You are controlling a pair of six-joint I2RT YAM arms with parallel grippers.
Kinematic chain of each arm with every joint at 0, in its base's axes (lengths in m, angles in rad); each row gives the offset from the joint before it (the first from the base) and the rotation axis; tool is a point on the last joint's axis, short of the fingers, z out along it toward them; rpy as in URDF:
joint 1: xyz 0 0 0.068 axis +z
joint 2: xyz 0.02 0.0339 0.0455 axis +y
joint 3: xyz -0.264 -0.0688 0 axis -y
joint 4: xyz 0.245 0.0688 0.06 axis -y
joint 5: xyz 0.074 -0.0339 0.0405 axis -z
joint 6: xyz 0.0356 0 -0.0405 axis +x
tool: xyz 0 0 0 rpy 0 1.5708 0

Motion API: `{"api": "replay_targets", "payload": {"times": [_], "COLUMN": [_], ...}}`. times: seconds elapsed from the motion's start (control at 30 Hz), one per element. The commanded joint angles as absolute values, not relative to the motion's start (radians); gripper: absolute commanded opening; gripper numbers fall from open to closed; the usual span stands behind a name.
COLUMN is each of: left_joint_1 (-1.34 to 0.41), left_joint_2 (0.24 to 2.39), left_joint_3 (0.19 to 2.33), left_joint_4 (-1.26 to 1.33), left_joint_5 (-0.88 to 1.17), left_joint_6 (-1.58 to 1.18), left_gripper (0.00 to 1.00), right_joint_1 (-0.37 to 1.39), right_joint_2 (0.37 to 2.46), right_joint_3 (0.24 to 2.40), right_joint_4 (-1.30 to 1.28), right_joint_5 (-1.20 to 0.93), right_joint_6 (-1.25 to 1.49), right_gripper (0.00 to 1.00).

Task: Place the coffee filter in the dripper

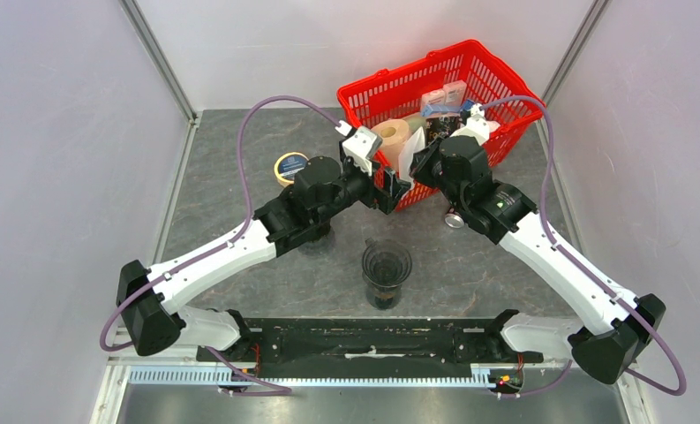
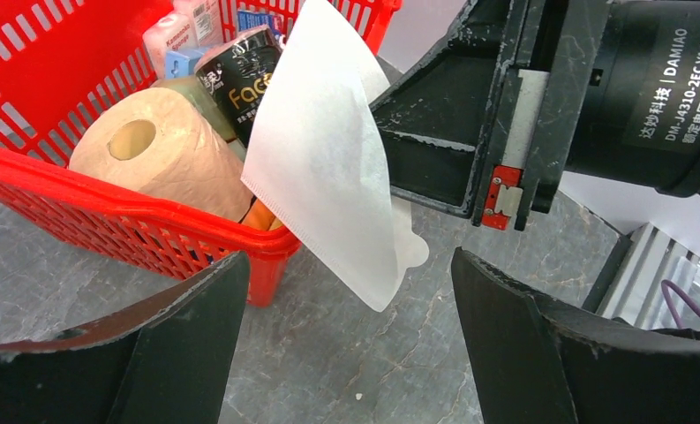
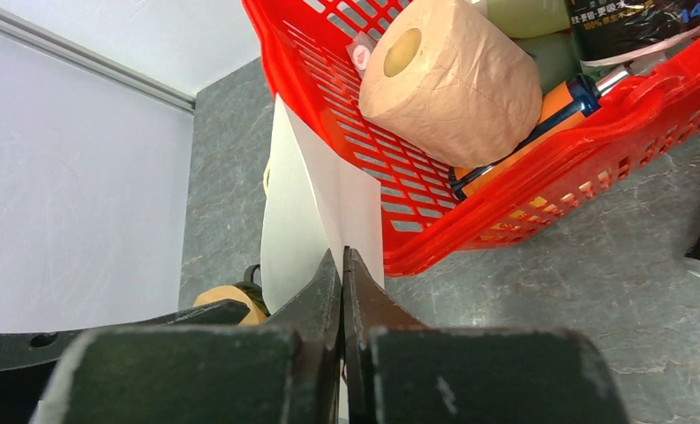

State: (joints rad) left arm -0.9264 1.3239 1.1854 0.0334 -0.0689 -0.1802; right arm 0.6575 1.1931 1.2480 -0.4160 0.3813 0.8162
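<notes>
The white paper coffee filter (image 1: 407, 156) hangs in the air in front of the red basket, pinched at one edge by my right gripper (image 3: 342, 256), which is shut on it. In the left wrist view the coffee filter (image 2: 324, 150) is a flat folded cone with its tip pointing down. My left gripper (image 2: 348, 261) faces it with the jaws wide open, one on each side of the tip and not touching it. The dripper (image 1: 387, 265), a dark see-through cone on a cup, stands on the table nearer the arm bases than both grippers.
The red basket (image 1: 505, 115) at the back right holds a toilet paper roll (image 1: 392, 134), a black pack of tissues and small boxes. A roll of tape (image 1: 290, 167) lies on the grey table at the back left. A small can (image 1: 455, 218) lies under the right arm.
</notes>
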Motion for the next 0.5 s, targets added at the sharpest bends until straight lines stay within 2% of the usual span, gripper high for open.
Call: {"api": "replay_targets", "payload": {"times": [0.0, 0.47], "left_joint_1": [-0.952, -0.971], "left_joint_2": [1.326, 1.356], "left_joint_3": [1.181, 1.187], "left_joint_4": [0.101, 0.112], "left_joint_5": [-0.150, -0.330], "left_joint_6": [-0.125, -0.080], "left_gripper": [0.91, 0.91], "right_joint_1": [0.663, 0.663], "right_joint_2": [1.190, 1.175], "right_joint_3": [1.265, 1.252], "right_joint_4": [-0.369, -0.356], "right_joint_5": [0.366, 0.333], "right_joint_6": [0.838, 0.841], "right_gripper": [0.00, 0.00]}}
